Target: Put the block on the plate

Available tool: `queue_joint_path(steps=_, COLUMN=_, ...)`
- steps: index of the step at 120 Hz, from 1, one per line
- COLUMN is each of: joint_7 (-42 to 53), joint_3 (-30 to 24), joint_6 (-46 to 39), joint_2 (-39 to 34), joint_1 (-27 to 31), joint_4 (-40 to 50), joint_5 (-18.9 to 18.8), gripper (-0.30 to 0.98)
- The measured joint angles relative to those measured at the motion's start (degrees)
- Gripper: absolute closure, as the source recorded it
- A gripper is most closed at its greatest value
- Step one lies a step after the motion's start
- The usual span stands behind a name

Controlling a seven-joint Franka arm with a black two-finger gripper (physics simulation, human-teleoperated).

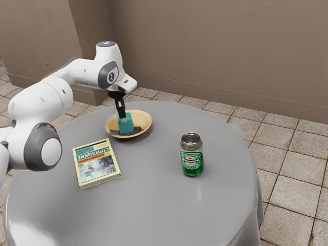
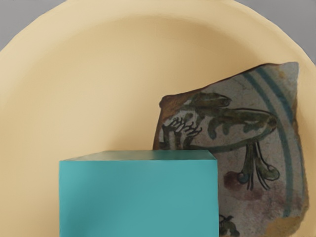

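Apparently the tool (image 1: pixel 121 106) was right at the block (image 1: pixel 125 126), inside the plate's rim (image 1: pixel 146 119), couldn't tell how open or whether gripping; best to settle it flat, clear of the painted shard (image 2: pixel 252 123), release gently, then rise straight

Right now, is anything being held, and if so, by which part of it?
Yes: the smooth teal box-shaped block looks held in the black pincer, by its upper part, over the round pale-yellow plate.
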State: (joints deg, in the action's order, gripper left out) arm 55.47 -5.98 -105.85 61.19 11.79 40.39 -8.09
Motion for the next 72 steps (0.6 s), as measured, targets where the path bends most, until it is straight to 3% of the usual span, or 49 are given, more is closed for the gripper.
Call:
queue_joint_path(steps=48, joint_7=0.17, joint_3=0.41, joint_6=2.32, joint_2=-4.96, joint_1=-2.57, joint_4=2.54, joint_5=-1.26, gripper=0.02)
queue_joint_path(steps=72, joint_7=-2.54, joint_3=0.83, joint_6=2.89, joint_2=-11.95, joint_1=-3.90, joint_4=11.52, joint_5=-1.44, gripper=0.01)
